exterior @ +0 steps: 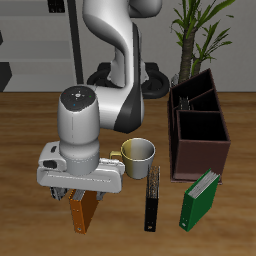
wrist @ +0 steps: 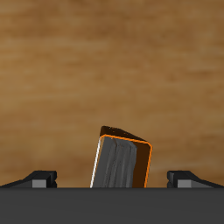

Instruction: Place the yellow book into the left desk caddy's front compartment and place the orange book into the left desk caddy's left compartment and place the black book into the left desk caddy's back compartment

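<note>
The orange book (exterior: 84,212) stands upright on the table near its front edge. My gripper (exterior: 70,194) hangs right above it, open. In the wrist view the orange book (wrist: 121,163) rises between the two fingertips (wrist: 37,179), which stand wide apart with a gap on both sides of the book. The black book (exterior: 152,199) stands upright on the table between the mug and the green book. The left desk caddy (exterior: 200,155), a tall dark brown box with inner dividers, stands farther back beside the plant. The yellow book is out of view.
A pale mug (exterior: 138,154) stands close to the gripper's body. A green book (exterior: 198,201) stands in front of the caddy. A potted plant (exterior: 200,30) rises behind the caddy.
</note>
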